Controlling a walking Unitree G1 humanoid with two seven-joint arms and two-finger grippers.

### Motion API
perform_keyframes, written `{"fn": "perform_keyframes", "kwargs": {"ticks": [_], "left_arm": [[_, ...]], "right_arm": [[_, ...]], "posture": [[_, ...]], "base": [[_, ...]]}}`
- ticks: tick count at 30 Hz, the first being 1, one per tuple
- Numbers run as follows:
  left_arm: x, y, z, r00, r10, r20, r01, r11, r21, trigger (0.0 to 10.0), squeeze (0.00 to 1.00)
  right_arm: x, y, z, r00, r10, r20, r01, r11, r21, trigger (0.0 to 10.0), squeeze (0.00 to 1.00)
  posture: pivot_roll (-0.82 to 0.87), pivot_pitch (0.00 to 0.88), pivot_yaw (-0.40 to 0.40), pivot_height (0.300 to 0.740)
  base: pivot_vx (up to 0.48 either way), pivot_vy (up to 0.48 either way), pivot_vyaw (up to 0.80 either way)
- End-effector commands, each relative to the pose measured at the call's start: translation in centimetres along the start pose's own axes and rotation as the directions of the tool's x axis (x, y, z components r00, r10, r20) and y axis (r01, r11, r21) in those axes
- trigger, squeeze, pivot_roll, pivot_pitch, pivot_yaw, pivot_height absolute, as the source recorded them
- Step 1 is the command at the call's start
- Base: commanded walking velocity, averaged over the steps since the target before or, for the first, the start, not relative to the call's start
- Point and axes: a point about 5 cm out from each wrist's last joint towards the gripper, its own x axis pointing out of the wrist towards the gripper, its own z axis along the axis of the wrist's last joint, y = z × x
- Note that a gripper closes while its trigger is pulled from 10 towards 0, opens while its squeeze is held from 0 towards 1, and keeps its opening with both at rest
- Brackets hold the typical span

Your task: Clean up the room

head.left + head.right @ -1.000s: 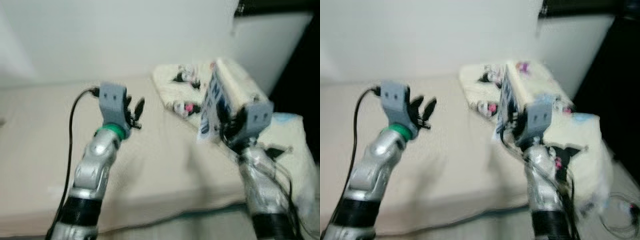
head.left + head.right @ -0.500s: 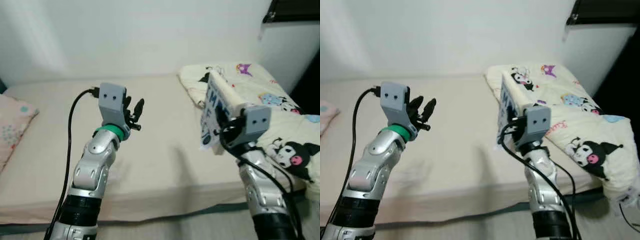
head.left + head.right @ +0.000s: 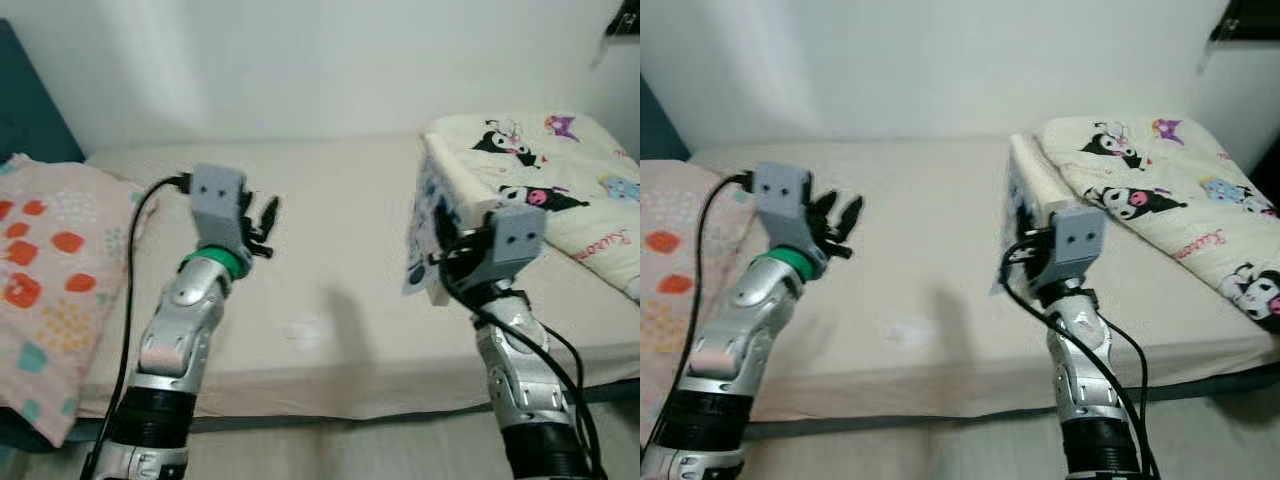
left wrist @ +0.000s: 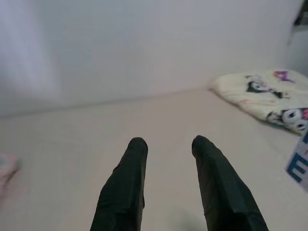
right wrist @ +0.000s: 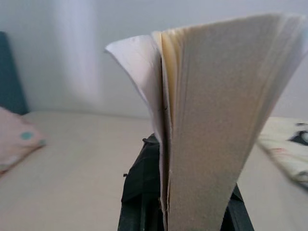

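between gripper (image 5: 192, 211) fingers, thick paper book (image 5: 216, 120)

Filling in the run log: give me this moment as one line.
right gripper: shut on book, held above bed | left gripper: open, empty, over bed | blanket right end | pillow left end

Both arms raised: left gripper (image 4: 166, 144) jaws apart, right gripper (image 3: 440, 262) clamped

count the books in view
1. The book is clamped in the right pincer, held upright above the bed. More could be out of frame.
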Motion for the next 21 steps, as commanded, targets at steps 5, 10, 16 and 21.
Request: {"fn": "perform_keyframes", "kwargs": {"ticks": [5, 10, 16, 21], "left_arm": [[-0.14, -0.18, -0.38, 1.0, -0.009, -0.013, 0.009, 1.0, 0.003, 10.0, 0.0], [-0.14, -0.18, -0.36, 1.0, -0.008, -0.014, 0.008, 1.0, 0.002, 10.0, 0.0], [-0.13, -0.2, -0.38, 1.0, -0.009, -0.014, 0.009, 1.0, 0.001, 10.0, 0.0], [-0.12, -0.07, -0.16, 1.0, 0.005, 0.01, -0.006, 1.0, 0.026, 10.0, 0.0]], "right_arm": [[-0.06, 0.02, 0.35, 1.0, -0.007, 0.026, 0.006, 1.0, 0.006, 10.0, 0.0], [-0.09, 0.03, 0.34, 1.0, -0.006, 0.026, 0.006, 1.0, 0.006, 10.0, 0.0], [-0.1, 0.04, 0.26, 1.0, -0.006, 0.024, 0.005, 1.0, 0.007, 10.0, 0.0], [-0.15, 0.04, 0.22, 1.0, -0.007, 0.022, 0.007, 1.0, 0.008, 10.0, 0.0]], "posture": [[-0.12, 0.072, 0.101, 0.735], [-0.11, 0.075, 0.101, 0.735], [-0.12, 0.076, 0.101, 0.735], [-0.12, 0.078, 0.1, 0.735]], "base": [[0.0, 0.424, 0.0], [0.0, 0.422, 0.0], [0.0, 0.419, 0.0], [0.0, 0.067, 0.0]]}}
